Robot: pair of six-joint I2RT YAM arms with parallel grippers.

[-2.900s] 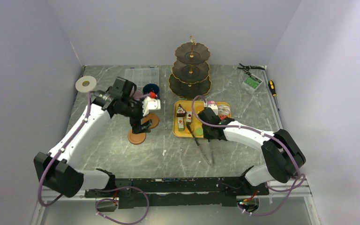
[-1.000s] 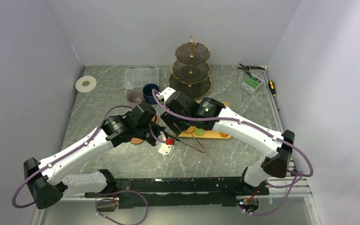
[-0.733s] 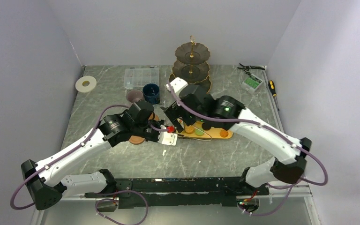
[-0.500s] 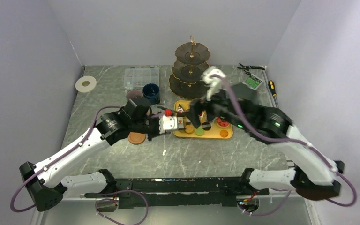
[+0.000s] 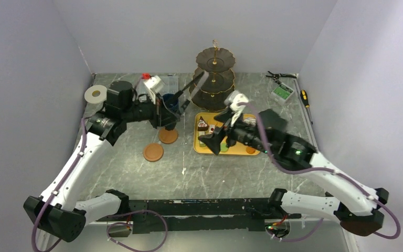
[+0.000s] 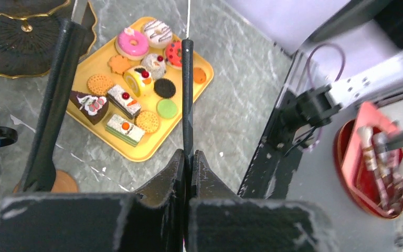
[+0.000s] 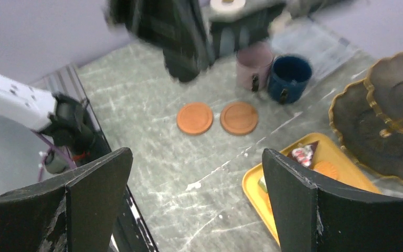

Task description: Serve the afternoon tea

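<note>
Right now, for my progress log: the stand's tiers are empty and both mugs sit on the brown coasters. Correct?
Not quite. The stand's tiers are empty, but the mauve mug and navy mug sit on the table, apart from the two brown coasters, which are bare. The right wrist view shows it.

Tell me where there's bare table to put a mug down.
The widest bare stretch of table lies near the arm bases, in front of the two coasters and the yellow tray. The gap between coasters and tray is narrow. The far side is crowded: mugs, clear box, tiered stand.
</note>
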